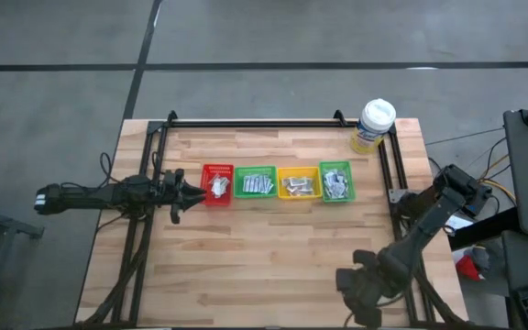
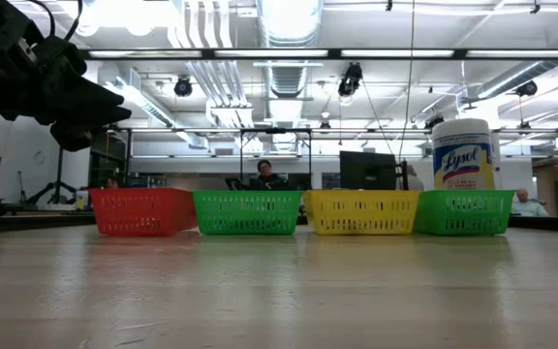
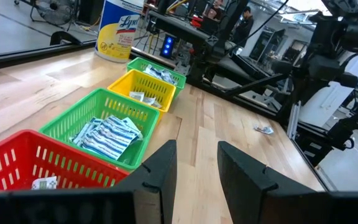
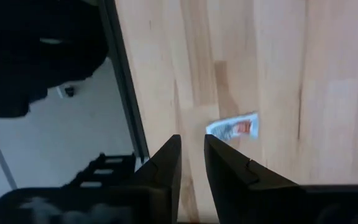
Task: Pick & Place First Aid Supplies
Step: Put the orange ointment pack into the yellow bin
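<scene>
A small white-red sachet [image 4: 234,127] lies flat on the wooden table near its right edge; it also shows as a sachet [image 3: 263,129] in the left wrist view. My right gripper [image 4: 191,149] hangs above it, pointing down. Its fingers stand a narrow gap apart with nothing between them, and the sachet lies well below their tips. In the high view the right gripper [image 1: 360,286] covers the sachet. My left gripper [image 1: 191,190] waits open and level at the red bin's [image 1: 218,183] left side. Other first aid supplies fill the bins.
Four small bins stand in a row mid-table: red, green [image 1: 256,182], yellow [image 1: 298,182], green [image 1: 335,181]. A wipes tub [image 1: 374,124] stands at the far right corner. A black frame rail [image 4: 126,81] runs along the table's front edge beside the sachet.
</scene>
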You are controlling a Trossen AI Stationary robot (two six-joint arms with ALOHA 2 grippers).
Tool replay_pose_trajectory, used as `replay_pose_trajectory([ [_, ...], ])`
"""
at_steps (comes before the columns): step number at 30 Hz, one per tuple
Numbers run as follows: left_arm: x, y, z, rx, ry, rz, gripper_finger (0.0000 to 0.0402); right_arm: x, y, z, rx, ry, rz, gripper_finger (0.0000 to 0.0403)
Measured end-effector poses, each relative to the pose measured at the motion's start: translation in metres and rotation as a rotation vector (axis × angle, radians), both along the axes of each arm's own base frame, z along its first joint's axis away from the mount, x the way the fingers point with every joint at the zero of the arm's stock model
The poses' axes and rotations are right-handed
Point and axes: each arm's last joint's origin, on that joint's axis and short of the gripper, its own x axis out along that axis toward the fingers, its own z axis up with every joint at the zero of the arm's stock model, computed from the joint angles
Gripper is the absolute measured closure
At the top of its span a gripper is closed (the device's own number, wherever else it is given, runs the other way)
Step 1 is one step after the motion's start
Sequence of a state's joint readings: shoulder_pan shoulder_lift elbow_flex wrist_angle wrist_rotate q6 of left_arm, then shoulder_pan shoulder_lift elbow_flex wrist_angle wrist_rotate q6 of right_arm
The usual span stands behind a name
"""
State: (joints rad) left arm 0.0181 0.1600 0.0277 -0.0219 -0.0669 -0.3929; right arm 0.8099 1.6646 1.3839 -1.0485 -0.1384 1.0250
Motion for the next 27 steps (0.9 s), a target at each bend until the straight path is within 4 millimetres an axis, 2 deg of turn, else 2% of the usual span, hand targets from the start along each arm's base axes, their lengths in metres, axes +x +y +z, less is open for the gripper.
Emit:
replay_pose_trajectory([
  [7, 0.0, 0.0, 0.0, -0.001, 0.0, 0.0, 0.0289, -0.016, 0.009, -0.009, -0.028, 0.026, 0.02, 0.0337],
  [16, 0.0, 0.0, 0.0, -0.002, 0.001, 0.0, 0.0289, -0.022, -0.002, -0.036, -0.121, 0.069, -0.033, 0.0335],
  [22, 0.0, 0.0, 0.0, -0.001, 0.001, 0.0, 0.0289, -0.024, -0.005, -0.05, -0.122, 0.105, -0.116, 0.0315],
  [27, 0.0, 0.0, 0.0, -0.001, 0.001, 0.0, 0.0289, -0.022, 0.0, -0.057, -0.019, 0.142, -0.266, 0.0289],
])
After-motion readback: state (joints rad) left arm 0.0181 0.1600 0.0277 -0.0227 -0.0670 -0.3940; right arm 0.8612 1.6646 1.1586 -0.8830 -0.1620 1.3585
